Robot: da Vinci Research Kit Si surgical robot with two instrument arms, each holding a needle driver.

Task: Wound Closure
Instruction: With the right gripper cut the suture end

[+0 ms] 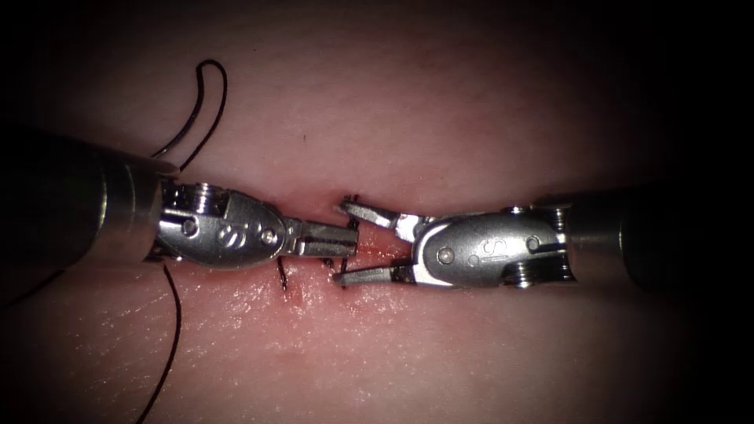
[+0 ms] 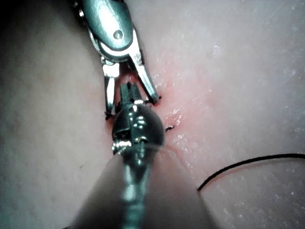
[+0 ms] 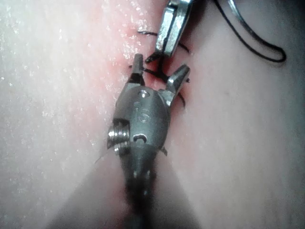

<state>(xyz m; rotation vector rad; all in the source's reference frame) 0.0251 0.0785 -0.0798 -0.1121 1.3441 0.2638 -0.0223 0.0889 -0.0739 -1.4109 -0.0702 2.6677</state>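
The cut (image 1: 382, 250) runs across the pale tissue (image 1: 440, 110), under both tools. My left tool (image 1: 345, 239) comes in from the left, its jaws shut on what looks like a short piece of dark thread at the tip. My right tool (image 1: 341, 241) stands open, and the left tool's tip lies between its two jaws. It holds nothing. A thin grey curve that looks like the needle (image 1: 179, 133) lies flat on the tissue beyond the left shaft, outside the tissue and held by neither tool. The thread (image 1: 174, 330) loops past it and trails toward the front.
A short thread end (image 1: 283, 279) sticks out of the tissue just in front of the left tool. Red fluid (image 1: 369, 294) wets the edges of the cut. The long thread (image 2: 248, 162) lies across the tissue beside the left shaft, and its loop (image 3: 267, 50) lies beyond the tools.
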